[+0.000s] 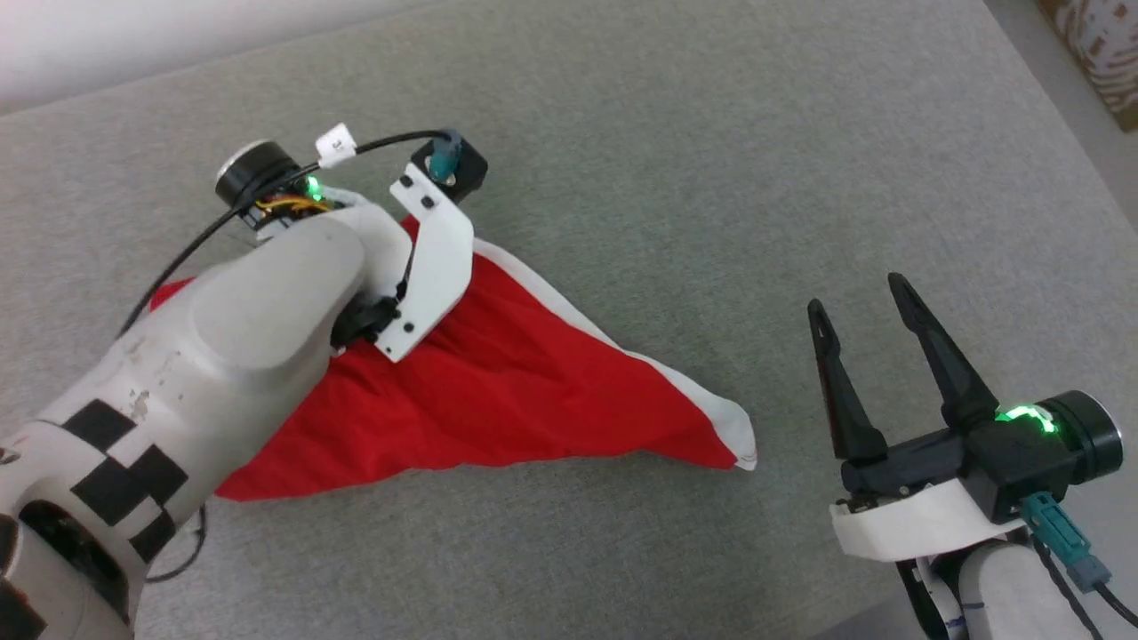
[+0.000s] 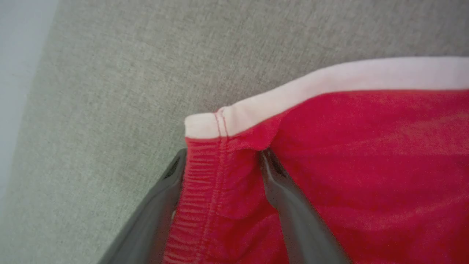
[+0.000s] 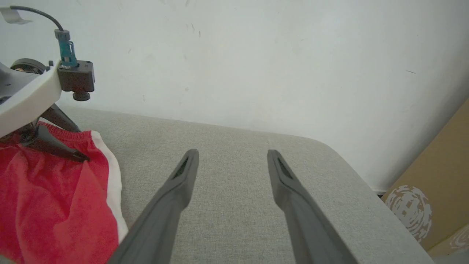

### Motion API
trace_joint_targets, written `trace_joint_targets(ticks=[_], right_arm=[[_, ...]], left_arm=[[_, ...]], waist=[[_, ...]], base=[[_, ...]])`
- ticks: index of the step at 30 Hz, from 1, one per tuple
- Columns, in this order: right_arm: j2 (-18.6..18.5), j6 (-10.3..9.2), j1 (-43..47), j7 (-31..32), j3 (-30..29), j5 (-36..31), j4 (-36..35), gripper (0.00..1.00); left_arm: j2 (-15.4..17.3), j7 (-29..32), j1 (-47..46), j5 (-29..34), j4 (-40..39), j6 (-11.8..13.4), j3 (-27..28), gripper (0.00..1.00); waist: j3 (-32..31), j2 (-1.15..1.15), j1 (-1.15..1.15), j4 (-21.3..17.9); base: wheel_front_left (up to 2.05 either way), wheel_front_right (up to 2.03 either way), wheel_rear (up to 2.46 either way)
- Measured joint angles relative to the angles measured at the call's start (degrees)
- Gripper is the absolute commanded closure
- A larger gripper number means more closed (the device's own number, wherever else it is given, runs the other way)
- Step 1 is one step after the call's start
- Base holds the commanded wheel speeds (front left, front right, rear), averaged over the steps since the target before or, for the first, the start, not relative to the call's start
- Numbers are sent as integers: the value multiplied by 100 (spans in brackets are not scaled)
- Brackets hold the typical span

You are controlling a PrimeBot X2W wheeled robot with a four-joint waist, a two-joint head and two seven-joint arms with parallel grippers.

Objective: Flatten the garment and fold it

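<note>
The garment (image 1: pixel 498 391) is a red pair of shorts with white bands, lying in a rough triangle on the grey cushion (image 1: pixel 711 178). Its pointed end reaches toward my right. My left forearm and wrist mount (image 1: pixel 427 267) cover its far left corner. In the left wrist view my left gripper (image 2: pixel 221 157) is open and straddles the gathered waistband corner (image 2: pixel 205 183). One finger lies outside the edge and the other presses on the red fabric. My right gripper (image 1: pixel 853 298) is open with nothing between its fingers, over bare cushion just right of the garment's point (image 3: pixel 55 205).
A pale wall (image 3: pixel 256 55) stands behind the cushion. A cardboard box (image 3: pixel 432 190) sits past the cushion's rounded right edge (image 3: pixel 340 157). A black cable (image 1: pixel 213 231) loops off my left wrist. Bare grey cushion stretches beyond and to the right of the garment.
</note>
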Motion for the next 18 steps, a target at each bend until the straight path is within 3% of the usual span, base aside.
trace_joint_targets(ticks=[2, 3, 4, 7, 12, 18], right_arm=[[4, 0, 1, 0, -35, 0, -1, 0], [4, 0, 1, 0, -48, 1, 3, 0], [3, 0, 0, 1, -49, 9, 8, 0], [11, 0, -1, 0, -43, 8, 7, 0], [14, -1, 14, 0, -144, -14, -45, 0], [15, -1, 93, 0, -177, -37, -76, 0]], left_arm=[[49, 23, -1, 56, -119, 1, 35, 0], [81, 30, -5, 40, -176, 1, 51, 42], [116, 5, -10, 49, -249, 1, 59, 100], [177, -226, -2, 87, -438, -1, 38, 100], [305, -1192, -35, -230, -427, -2, -34, 100], [816, -1895, -320, -442, 464, -4, 199, 100]], waist=[[89, 0, -1, -69], [130, 0, -1, -86], [160, 0, -1, -90], [179, 0, -1, -35], [99, 0, 0, 156], [-36, 0, 0, 449]], base=[[0, 0, 0], [0, 0, 0], [0, 0, 0], [0, 0, 0], [0, 0, 0], [0, 0, 0]])
